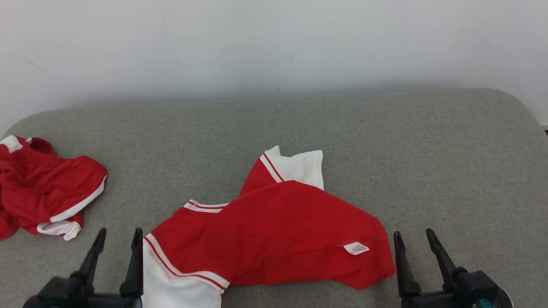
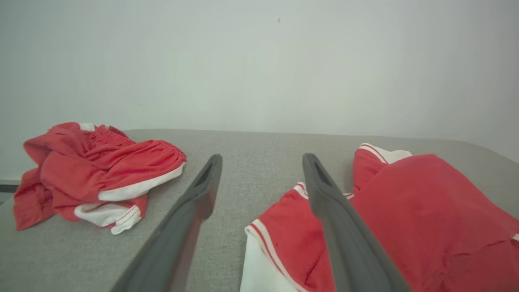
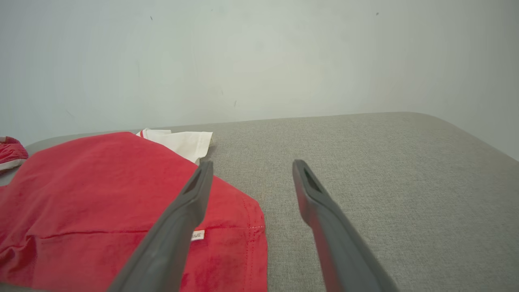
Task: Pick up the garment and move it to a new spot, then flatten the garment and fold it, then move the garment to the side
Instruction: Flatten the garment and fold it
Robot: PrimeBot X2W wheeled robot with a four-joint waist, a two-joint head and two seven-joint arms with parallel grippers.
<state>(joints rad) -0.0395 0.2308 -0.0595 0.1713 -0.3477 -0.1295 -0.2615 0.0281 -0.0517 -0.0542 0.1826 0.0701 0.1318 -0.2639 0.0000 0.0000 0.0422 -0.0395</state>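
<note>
Right now the left gripper [image 1: 120, 234] hovers with its fingers spread and nothing between them, just beside the shirt [image 1: 278, 226] at its near white sleeve [image 1: 180, 291]. Likewise the right gripper [image 1: 413, 235] is spread and empty, just off the shirt's right hem corner. Between them the shirt, red with white sleeves, lies rumpled and partly doubled over on the grey cushion [image 1: 449, 162], a white tag [image 1: 356, 248] showing near its right edge. A second red garment [image 1: 43, 188] sits heaped at the far left, well apart, below a pale wall [image 1: 274, 42]
</note>
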